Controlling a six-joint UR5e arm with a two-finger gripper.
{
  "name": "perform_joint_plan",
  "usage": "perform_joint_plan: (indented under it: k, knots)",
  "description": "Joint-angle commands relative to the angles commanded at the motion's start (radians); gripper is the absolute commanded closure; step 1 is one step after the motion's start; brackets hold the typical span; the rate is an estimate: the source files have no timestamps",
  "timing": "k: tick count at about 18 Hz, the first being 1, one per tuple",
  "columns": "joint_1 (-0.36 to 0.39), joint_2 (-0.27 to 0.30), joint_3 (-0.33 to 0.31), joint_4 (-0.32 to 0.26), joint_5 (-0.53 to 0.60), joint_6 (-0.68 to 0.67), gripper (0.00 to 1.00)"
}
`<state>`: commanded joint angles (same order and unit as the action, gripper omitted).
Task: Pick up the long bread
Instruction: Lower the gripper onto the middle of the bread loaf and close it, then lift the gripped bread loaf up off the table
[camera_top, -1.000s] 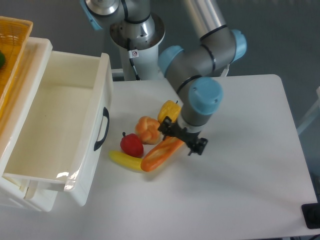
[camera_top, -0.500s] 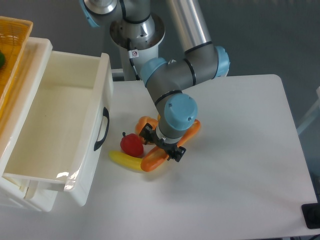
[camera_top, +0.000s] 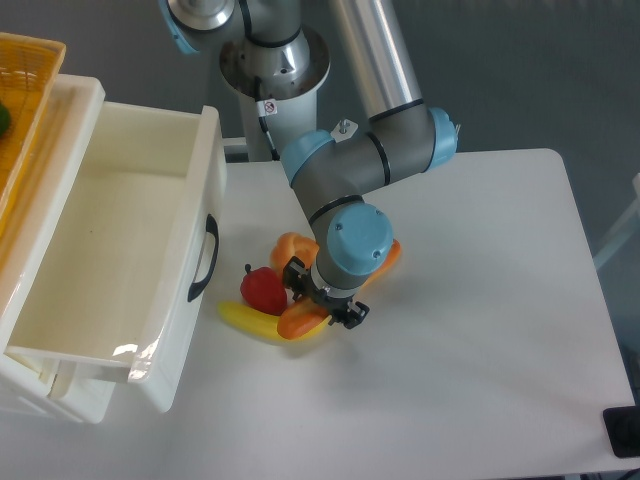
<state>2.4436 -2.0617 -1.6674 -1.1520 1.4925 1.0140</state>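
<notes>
1. Camera view puts the hand low over the cluster of toy food at the centre of the frame, directly on top of the long bread.
2. That loaf lies diagonally on the white bench, its long axis running from lower left to upper right; its lower-left end shows below the hand, and an orange tip peeks out past the wrist at upper right.
3. Dark fingers sit either side of the loaf across its width, but the wrist hides the gap, so I cannot tell whether they are pressing on it or merely straddling it.
4. The bread looks glossy, orange-brown paling to tan.
5. Close neighbours: a red apple to its left, a yellow banana touching its lower end, and a round bun just above.
</notes>
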Motion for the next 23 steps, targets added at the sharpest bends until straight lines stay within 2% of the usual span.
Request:
perform_joint_plan:
  k: [3, 4, 7, 9, 12, 17, 20, 23]
  knots:
    - [0.003, 0.003, 0.008, -0.005, 0.0, -0.002, 0.93]
    - [0.008, 0.006, 0.017, -0.005, 0.0, -0.003, 0.98]
    - [0.023, 0.015, 0.034, -0.008, -0.006, -0.003, 0.98]
    - [0.025, 0.023, 0.037, -0.014, -0.006, -0.009, 0.89]
    - [0.029, 0.031, 0.054, -0.011, 0.009, -0.006, 0.93]
    - [0.098, 0.034, 0.167, -0.017, 0.008, 0.05, 1.0]
    - [0.138, 0.041, 0.198, -0.017, 0.008, 0.151, 0.98]
    - [0.152, 0.045, 0.236, -0.018, 0.032, 0.186, 0.97]
